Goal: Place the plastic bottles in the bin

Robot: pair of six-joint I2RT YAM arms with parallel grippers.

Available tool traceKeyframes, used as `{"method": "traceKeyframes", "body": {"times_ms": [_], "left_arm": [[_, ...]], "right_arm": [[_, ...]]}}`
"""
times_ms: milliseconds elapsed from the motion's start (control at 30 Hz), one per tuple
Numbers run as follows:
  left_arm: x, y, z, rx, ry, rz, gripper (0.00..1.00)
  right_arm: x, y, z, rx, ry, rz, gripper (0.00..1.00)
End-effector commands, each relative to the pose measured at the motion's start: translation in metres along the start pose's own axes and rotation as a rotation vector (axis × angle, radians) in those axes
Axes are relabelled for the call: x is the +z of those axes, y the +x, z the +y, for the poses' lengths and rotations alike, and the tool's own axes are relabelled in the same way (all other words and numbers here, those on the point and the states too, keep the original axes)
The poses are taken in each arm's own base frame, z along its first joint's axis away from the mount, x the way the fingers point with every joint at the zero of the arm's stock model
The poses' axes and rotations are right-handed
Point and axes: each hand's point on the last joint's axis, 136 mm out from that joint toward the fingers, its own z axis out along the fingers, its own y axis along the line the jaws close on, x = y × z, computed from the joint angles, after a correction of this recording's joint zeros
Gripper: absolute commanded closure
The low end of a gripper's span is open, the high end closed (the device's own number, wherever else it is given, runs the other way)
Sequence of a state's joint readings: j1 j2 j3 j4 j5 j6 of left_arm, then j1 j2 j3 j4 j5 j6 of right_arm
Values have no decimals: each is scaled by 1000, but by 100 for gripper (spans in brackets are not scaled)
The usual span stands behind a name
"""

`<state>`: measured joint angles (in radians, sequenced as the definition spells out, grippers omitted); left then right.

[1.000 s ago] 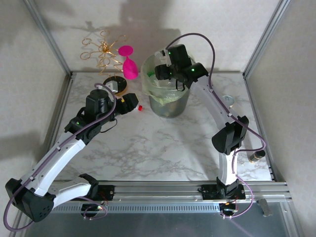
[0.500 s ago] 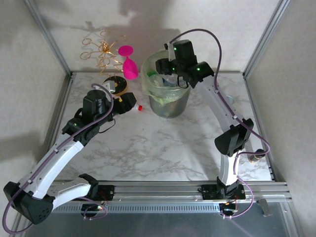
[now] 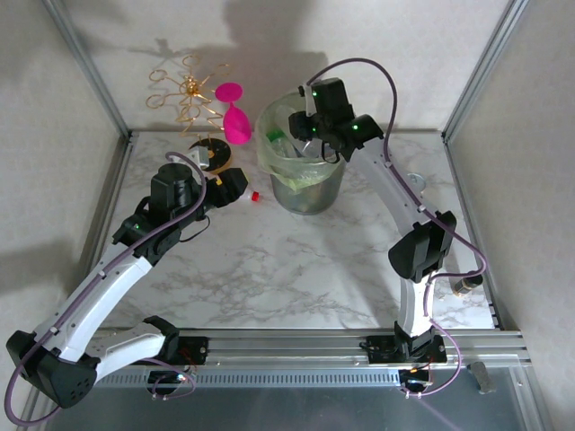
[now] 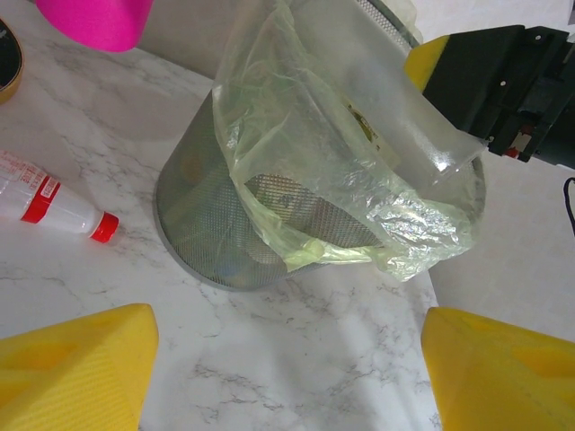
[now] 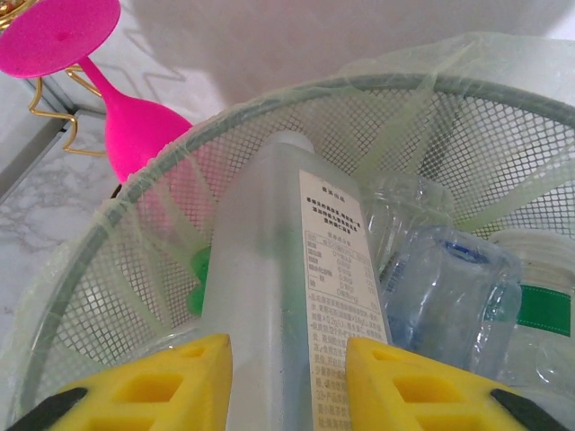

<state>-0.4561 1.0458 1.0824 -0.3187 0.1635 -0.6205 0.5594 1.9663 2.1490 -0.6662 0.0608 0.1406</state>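
White-and-black arms (image 3: 108,278), purple cables (image 3: 359,65), yellow fingertips (image 4: 72,368).

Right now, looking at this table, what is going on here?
Two robot arms are putting bottles away. The right pincer hangs over the mouth of the bin, with a frosted bottle showing between its fingers and other bottles already inside; whether it grips that bottle is unclear. The left pincer is open and empty, facing the bin. A red-capped bottle lies on the table beside the bin, not yet picked up.

Left fingers (image 4: 81,359) wide apart, right fingers (image 5: 153,382) narrowly parted.
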Motion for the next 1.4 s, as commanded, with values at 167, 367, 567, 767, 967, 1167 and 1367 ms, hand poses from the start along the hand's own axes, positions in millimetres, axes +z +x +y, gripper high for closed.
{"method": "traceKeyframes", "body": {"times_ms": [167,367,567,767,967,1167,1367], "left_arm": [[-9,-16,-2,-11,-13,-50,23],[-7,-25,7,-40,-67,-77,22],[7,-31,16,-127,-104,-82,19],[33,-29,41,-247,-177,-74,18],[67,-19,82,-352,-316,-59,17],[111,-8,118,-409,-422,-21,14],[145,2,156,-482,-596,3,8]], "right_arm": [[40,53,-18,-31,109,156,64],[4,12,-23,-33,148,36,64],[-65,-52,0,-11,40,-147,56],[-127,-65,7,31,-31,-274,49],[-164,-37,2,92,-57,-327,48],[-178,7,-4,137,-75,-311,48],[-197,33,-15,148,-40,-311,45]]}}
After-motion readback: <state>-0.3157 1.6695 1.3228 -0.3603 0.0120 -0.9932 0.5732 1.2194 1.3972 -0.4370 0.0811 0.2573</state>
